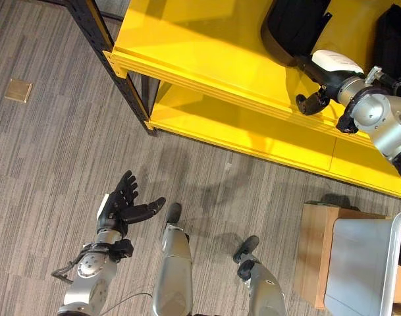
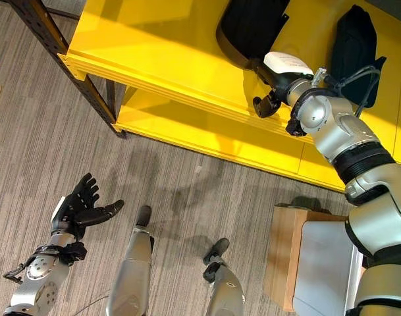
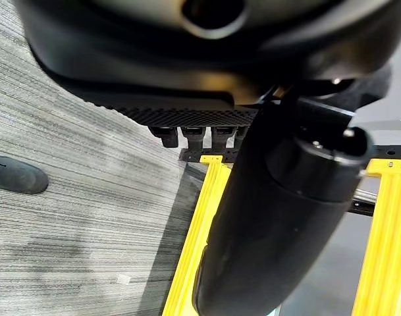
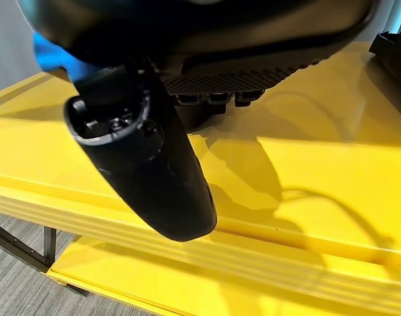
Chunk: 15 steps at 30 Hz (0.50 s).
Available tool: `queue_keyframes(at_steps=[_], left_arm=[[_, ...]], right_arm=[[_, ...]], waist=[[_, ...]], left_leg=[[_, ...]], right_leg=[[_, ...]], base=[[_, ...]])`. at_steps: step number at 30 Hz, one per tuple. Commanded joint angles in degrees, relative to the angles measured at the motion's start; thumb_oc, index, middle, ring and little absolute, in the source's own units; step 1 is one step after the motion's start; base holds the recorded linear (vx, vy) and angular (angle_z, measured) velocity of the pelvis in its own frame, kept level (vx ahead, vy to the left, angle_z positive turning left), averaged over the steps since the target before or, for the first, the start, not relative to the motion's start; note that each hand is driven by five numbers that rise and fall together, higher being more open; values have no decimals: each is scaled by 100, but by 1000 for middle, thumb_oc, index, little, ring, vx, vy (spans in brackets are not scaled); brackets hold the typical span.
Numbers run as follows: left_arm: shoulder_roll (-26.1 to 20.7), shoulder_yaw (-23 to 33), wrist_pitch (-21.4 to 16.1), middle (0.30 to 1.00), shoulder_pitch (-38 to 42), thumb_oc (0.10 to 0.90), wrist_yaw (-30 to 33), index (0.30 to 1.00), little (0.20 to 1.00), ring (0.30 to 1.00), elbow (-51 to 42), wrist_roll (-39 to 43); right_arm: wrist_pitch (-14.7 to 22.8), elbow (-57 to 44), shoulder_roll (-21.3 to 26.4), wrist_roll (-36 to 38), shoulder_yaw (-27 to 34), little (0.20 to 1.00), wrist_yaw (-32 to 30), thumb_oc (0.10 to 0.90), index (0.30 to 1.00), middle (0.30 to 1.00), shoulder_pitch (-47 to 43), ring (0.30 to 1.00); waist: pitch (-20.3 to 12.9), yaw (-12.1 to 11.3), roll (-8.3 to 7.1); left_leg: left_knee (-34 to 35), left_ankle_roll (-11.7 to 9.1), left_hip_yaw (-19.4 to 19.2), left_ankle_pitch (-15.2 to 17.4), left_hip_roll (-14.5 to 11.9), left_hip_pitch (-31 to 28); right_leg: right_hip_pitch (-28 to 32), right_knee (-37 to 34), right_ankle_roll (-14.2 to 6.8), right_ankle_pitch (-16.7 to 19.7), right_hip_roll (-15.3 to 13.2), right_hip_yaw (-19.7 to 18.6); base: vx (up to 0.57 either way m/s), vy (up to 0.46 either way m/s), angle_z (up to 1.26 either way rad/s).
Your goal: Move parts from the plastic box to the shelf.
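My right hand point(image 2: 274, 79) is over the upper board of the yellow shelf point(image 1: 187, 39), white back-of-hand cover up, right beside a black part point(image 2: 249, 26) that lies on that board. In the right wrist view the thumb point(image 4: 147, 171) sticks out free over the yellow surface and the fingertips point(image 4: 216, 99) show only as short stubs, so I cannot tell whether the fingers touch the part or how they stand. A second black part point(image 2: 351, 46) lies farther to the right on the same board, apart from the first. Below it I see the lower yellow board point(image 1: 207, 125), and the black steel upright point(image 1: 114, 66) of the shelf at its left corner.

My left hand point(image 1: 124, 207) hangs low over the grey carpet floor point(image 1: 55, 151), well away from the shelf, fingers spread and relaxed, holding nothing. A small brass floor plate point(image 1: 18, 90) sits in the carpet off to the left.

Down at my right, the grey plastic box point(image 1: 361, 270) rests on a wooden stand point(image 1: 312, 257); what is in it I cannot make out.
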<state>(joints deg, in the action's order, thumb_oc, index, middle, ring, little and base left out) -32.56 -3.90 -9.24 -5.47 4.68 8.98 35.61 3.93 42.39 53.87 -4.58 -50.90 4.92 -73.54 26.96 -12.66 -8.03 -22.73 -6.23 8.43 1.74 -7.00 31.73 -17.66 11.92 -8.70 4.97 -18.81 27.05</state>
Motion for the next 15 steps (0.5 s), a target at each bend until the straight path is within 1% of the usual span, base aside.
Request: queue_keyframes(at_steps=[1, 6, 15], left_arm=[[-104, 426, -506, 1000, -74, 900, 30, 1000, 1000, 1000, -457, -86], [-130, 444, -500, 1000, -65, 900, 12, 1000, 1000, 1000, -480, -88], [-146, 482, -494, 1000, -94, 900, -10, 1000, 1000, 1000, -471, -100]], right_arm=[[47, -288, 390, -270, -44, 1000, 99, 900, 1000, 1000, 50, 1000], [19, -136, 487, -289, -54, 1000, 96, 900, 1000, 1000, 34, 1000], [-42, 375, 688, -587, -125, 1000, 15, 900, 1000, 1000, 12, 1000]], waist=[[-28, 48, -63], [-44, 56, -92], [-57, 81, -110]], left_leg=[[420, 248, -32, -66, 35, -4], [447, 244, -31, -81, 29, -21], [477, 242, -46, -84, 17, -60]], right_leg=[[700, 813, -70, -952, 221, -459], [710, 785, -60, -958, 233, -460], [743, 741, -63, -941, 254, -462]], base=[[0, 0, 0], [0, 0, 0], [0, 0, 0]])
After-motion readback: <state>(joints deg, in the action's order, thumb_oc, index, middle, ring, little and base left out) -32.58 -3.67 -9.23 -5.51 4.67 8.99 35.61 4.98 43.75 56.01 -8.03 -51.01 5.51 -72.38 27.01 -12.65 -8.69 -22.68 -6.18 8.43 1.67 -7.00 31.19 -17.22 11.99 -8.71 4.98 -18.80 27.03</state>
